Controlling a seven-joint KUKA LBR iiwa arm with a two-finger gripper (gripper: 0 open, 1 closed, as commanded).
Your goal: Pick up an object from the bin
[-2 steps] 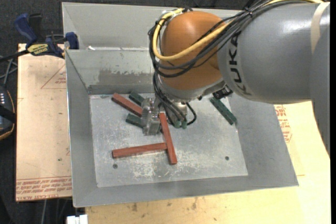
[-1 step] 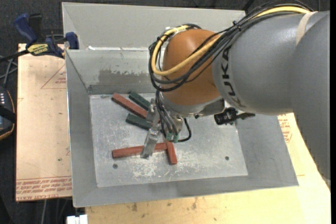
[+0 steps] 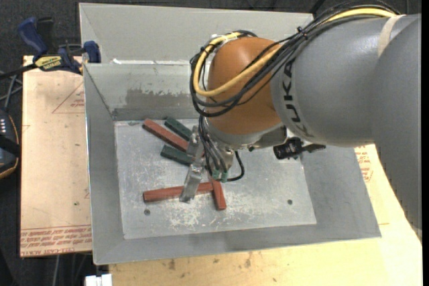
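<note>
The red bar (image 3: 161,195) lies flat, its right end under the hand (image 3: 190,191).

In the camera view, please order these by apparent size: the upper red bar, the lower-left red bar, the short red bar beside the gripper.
Largest, not ranked: upper red bar and lower-left red bar. They look alike, and the gripper covers one end of the latter.
Smallest: short red bar.

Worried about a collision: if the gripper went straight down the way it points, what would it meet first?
Most likely the long red-brown stick lying flat on the bin floor, right under the gripper. Whether they touch is unclear from this angle. A shorter red-brown stick lies just beside.
</note>
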